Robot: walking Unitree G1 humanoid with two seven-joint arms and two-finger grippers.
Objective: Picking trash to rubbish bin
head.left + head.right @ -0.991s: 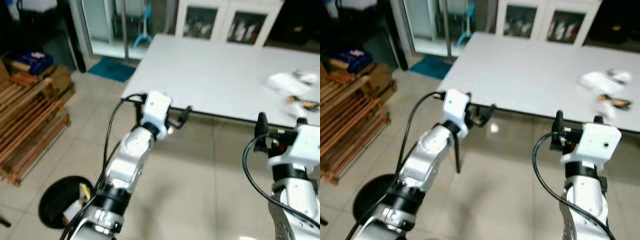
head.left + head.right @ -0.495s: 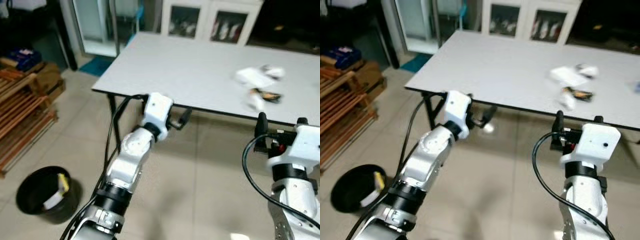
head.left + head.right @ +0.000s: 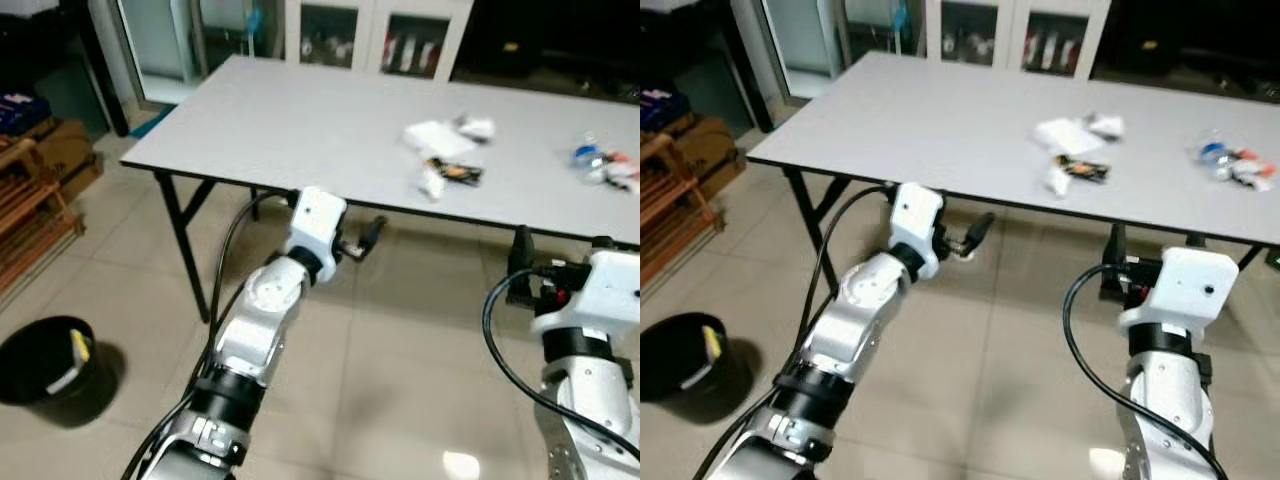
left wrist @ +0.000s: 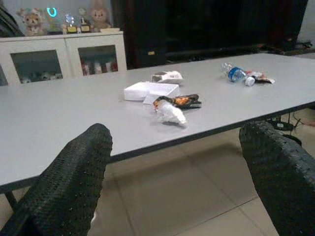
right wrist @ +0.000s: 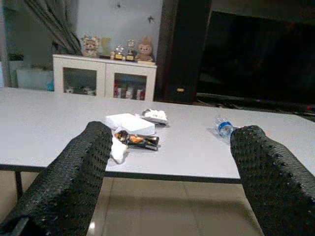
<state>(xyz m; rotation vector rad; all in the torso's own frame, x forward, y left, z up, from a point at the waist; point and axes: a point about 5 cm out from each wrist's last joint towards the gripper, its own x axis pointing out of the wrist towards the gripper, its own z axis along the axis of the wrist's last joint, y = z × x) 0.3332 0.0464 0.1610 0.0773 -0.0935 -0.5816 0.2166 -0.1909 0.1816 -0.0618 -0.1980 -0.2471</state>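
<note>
On the white table (image 3: 280, 130) lies a cluster of trash: a flat white box (image 3: 432, 137), a dark orange wrapper (image 3: 455, 172) and a crumpled white piece (image 3: 430, 184). Farther right lies a plastic bottle (image 3: 598, 163) with a blue label among scraps. The black rubbish bin (image 3: 45, 365) stands on the floor at the lower left with some trash inside. My left gripper (image 3: 360, 238) hovers open just short of the table's near edge, holding nothing. To its right, my right gripper (image 3: 560, 250) is open and holds nothing, also short of the table.
A wooden rack (image 3: 25, 215) and cardboard boxes stand at the left. Behind the table is a white glass-door cabinet (image 3: 370, 40). Black table legs (image 3: 185, 235) cross under the near left corner. Tiled floor (image 3: 400, 340) lies between me and the table.
The whole view has swung to the right: the bin and wooden rack slid left, and the trash on the table came toward the centre. Both arms keep the same pose.
</note>
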